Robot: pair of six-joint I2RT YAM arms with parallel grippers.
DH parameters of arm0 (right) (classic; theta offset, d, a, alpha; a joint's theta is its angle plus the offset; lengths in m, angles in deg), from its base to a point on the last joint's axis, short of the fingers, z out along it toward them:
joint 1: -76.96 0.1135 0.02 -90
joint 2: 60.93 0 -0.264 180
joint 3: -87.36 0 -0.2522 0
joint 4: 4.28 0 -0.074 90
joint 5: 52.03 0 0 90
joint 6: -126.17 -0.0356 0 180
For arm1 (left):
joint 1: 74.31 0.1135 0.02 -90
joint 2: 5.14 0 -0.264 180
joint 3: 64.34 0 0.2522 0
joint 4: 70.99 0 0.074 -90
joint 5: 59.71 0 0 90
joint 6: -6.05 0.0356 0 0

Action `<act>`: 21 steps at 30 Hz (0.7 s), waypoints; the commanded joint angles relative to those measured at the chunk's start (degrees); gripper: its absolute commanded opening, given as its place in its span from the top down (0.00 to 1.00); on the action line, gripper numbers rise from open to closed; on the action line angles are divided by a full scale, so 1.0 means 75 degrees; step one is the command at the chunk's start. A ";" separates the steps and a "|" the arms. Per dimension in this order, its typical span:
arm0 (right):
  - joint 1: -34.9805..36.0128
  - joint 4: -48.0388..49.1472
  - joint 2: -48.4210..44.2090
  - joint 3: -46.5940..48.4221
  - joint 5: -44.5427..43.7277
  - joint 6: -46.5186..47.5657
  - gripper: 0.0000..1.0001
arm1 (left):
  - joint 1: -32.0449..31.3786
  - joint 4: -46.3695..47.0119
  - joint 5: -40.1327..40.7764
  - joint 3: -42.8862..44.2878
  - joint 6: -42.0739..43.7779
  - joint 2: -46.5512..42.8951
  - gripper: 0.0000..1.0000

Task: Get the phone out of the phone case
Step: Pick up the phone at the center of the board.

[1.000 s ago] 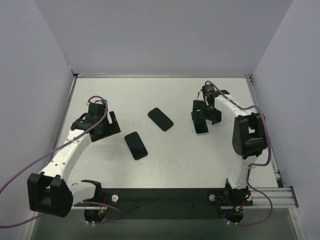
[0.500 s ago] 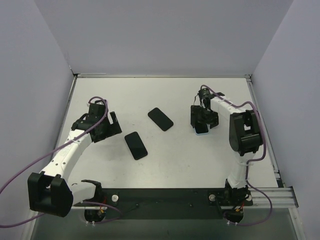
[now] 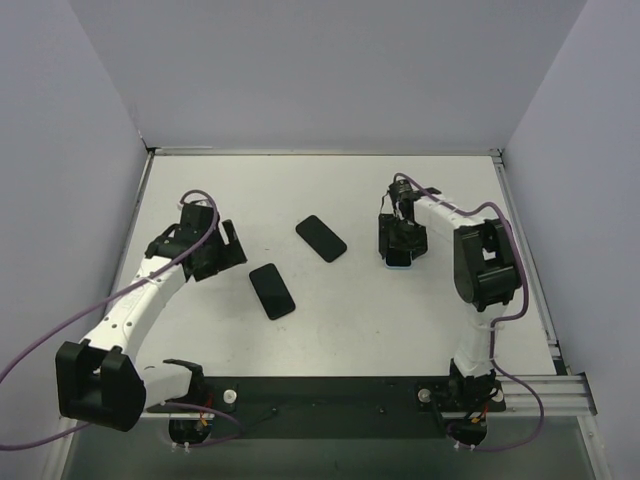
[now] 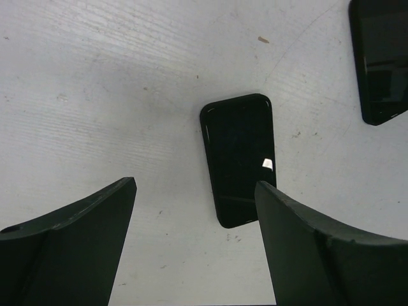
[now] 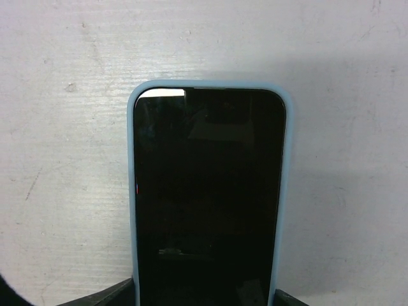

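Blue silicone phone case (image 5: 207,84) with black phone (image 5: 207,191) inside: right gripper (image 5: 204,293) straddles it part-open, contact unclear, so pinch the long edges squarely; left gripper (image 4: 196,188) gapes empty

**White, faintly scuffed flat table** (image 3: 330,190), bounded by a pale raised rim (image 3: 320,152) along its far edge. Three items lie directly on it, well apart from one another.

- **(a)** A bare black slab phone (image 3: 272,291) lies flat, left of centre, its long axis running roughly near to far with a slight tilt.
- **(b)** A second bare black slab phone (image 3: 321,238) lies flat and diagonally, farther back and to the right of (a).
- **(c)** A black-screened phone (image 5: 207,204) sits in a light-blue soft phone case (image 5: 132,191). It lies screen up on the right half of the table, and the case's border frames the glass on all three visible sides.
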 commanded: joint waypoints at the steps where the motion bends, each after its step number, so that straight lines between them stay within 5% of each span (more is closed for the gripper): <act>1: -0.0016 0.0054 -0.0345 -0.0502 0.0268 -0.0256 0.56 | 0.0012 0.0864 -0.1052 0.0458 -0.0310 -0.0012 0.16; 7: 0.0147 0.0850 -0.1317 -0.1521 0.1850 -0.0876 0.64 | -0.0093 0.0607 -0.2319 0.1594 -0.0286 0.1476 0.19; 17: 0.1143 0.2103 -0.2314 -0.2963 0.4076 -0.1931 0.64 | -0.0947 0.3206 -0.4382 0.0998 -0.1867 0.2777 0.19; 21: 0.1519 0.2327 -0.2560 -0.3233 0.4229 -0.2072 0.64 | -0.1346 0.3864 -0.4407 0.1009 -0.2441 0.3642 0.14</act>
